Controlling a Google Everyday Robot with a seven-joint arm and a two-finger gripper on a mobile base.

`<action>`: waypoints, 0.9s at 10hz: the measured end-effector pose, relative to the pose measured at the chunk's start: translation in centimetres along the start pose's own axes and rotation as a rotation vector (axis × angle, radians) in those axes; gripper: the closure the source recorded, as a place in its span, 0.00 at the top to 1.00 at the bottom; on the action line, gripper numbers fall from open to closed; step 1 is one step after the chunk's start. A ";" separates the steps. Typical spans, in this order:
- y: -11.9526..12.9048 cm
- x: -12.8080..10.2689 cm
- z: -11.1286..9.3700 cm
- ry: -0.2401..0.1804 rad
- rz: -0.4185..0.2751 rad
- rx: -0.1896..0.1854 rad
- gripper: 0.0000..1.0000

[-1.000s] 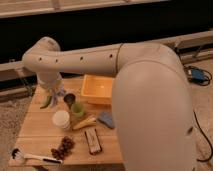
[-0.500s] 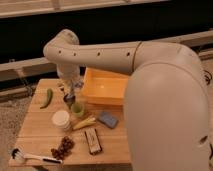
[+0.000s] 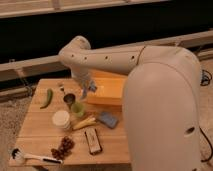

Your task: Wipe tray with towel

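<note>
The yellow tray (image 3: 107, 90) sits at the back right of the wooden table (image 3: 40, 130). A blue-grey folded towel (image 3: 107, 119) lies flat on the table in front of the tray. My gripper (image 3: 86, 91) hangs at the end of the white arm, over the tray's left edge and just behind a metal can (image 3: 69, 99). It is apart from the towel, which lies lower and to the right. The arm hides the right part of the tray.
A green pepper (image 3: 46, 97) lies at the left. A green cup (image 3: 77, 108), a white lidded cup (image 3: 61, 119), a yellow banana-like piece (image 3: 84, 123), a dark bar (image 3: 93, 141), grapes (image 3: 63, 146) and a white brush (image 3: 27, 157) crowd the table's middle and front.
The arm has swung right, from over the pepper and cups to the tray's left edge. The things on the table have not moved.
</note>
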 end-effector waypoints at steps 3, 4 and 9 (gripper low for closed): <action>-1.7 -1.8 3.6 0.044 -0.024 -0.063 0.00; -2.3 -2.5 4.5 0.054 -0.035 -0.083 0.00; -3.6 -4.1 6.8 0.084 -0.084 -0.167 0.00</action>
